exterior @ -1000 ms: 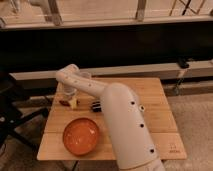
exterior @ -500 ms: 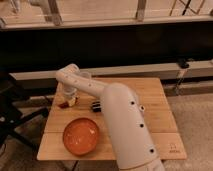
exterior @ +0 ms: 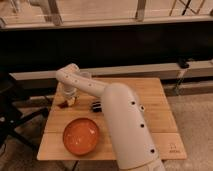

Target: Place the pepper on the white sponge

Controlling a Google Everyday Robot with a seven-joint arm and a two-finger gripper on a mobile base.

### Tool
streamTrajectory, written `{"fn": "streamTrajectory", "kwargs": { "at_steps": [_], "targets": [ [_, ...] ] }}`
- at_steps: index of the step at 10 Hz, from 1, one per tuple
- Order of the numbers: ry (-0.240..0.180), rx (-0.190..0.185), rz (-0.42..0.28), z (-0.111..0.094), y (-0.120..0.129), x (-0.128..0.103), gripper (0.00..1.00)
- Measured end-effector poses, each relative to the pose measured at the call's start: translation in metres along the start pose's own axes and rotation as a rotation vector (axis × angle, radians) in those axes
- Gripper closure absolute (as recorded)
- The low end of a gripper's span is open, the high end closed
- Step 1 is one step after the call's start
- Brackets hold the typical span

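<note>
Reaching down at the far left part of the light wooden slatted table (exterior: 150,107), the robot's two-finger gripper (exterior: 70,100) hangs at the end of a thick white jointed arm (exterior: 95,90) that sweeps in from the lower right. Whether anything is clamped in it cannot be told from this view. Directly under and touching the gripper tip sits a small pale yellowish-white sponge block (exterior: 73,102). Just beside it to the left, lying on the wood near the table's left edge, is the small dark red elongated chili-like pepper (exterior: 63,105); it looks to be resting on the table, not on the sponge, though how close the two come is hard to judge. The pepper is probably very light and fairly stiff, with a smooth skin that may slip, so a pinch across its thicker middle seems the safest hold; its slim shape could roll off a small block, so it likely needs setting down lengthwise and gently. The sponge is likely soft and light and may shift if nudged. To the right of the gripper, partly hidden by the arm, lies a black striped oblong block (exterior: 95,105). Nearer the front edge sits a round orange bowl (exterior: 80,135), well apart from the pepper.
</note>
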Motion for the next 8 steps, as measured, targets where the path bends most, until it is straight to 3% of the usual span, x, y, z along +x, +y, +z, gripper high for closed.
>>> {"fn": "streamTrajectory", "kwargs": {
  "at_steps": [8],
  "targets": [
    [0.011, 0.041, -0.011, -0.027, 0.0, 0.015, 1.0]
  ]
}}
